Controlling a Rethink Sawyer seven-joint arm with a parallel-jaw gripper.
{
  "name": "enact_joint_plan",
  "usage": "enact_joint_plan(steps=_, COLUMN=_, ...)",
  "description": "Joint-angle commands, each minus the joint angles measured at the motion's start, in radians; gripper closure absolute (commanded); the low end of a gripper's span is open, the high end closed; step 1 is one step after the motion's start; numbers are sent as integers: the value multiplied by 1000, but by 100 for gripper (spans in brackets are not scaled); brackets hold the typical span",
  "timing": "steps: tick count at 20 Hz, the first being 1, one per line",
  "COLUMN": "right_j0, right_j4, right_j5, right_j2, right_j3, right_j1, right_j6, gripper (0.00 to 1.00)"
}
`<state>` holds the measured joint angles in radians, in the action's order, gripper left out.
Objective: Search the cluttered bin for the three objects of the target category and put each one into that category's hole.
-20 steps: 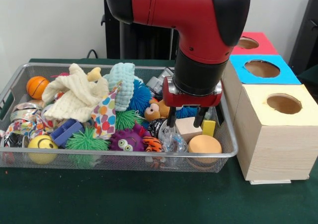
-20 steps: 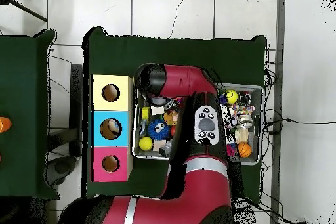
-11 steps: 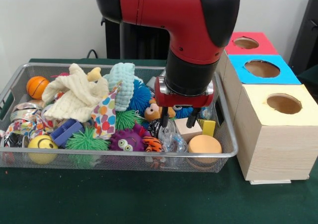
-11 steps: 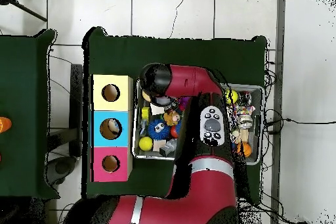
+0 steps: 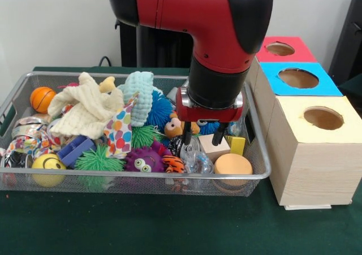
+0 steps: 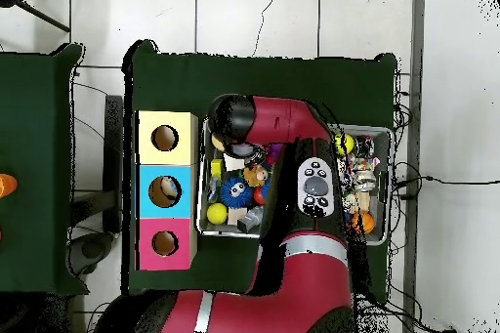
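Wire bin (image 5: pixel 257 153) crammed with toys, fingers (image 5: pixel 202 135) spread, empty, above wooden block (image 5: pixel 213 146), near right rim

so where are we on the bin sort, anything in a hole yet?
Nothing surely done: something pale shows in the blue box's hole, the holes of the red box and yellow box look dark and empty from here. In hand: the claw hangs open and empty in the wire bin, above the wooden block and clear crinkly toy. Left, judging by this: apparently two or three picks and drops.
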<state>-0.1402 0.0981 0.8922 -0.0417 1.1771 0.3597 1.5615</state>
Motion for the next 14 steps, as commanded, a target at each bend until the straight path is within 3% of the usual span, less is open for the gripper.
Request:
enact_joint_plan(steps=1, right_j0=1, right_j4=0, right_j5=-76, right_j2=76, right_j3=50, right_j1=-51, right_j6=104, gripper=0)
enact_joint_plan(steps=6, right_j0=-12, right_j4=5, right_j5=-122, right_j2=90, right_j3=18, right_j1=-105, right_j6=92, gripper=0)
enact_joint_plan(steps=14, right_j0=-6, right_j4=-3, right_j5=-147, right_j2=77, right_j3=40, right_j1=-111, right_j6=109, gripper=0)
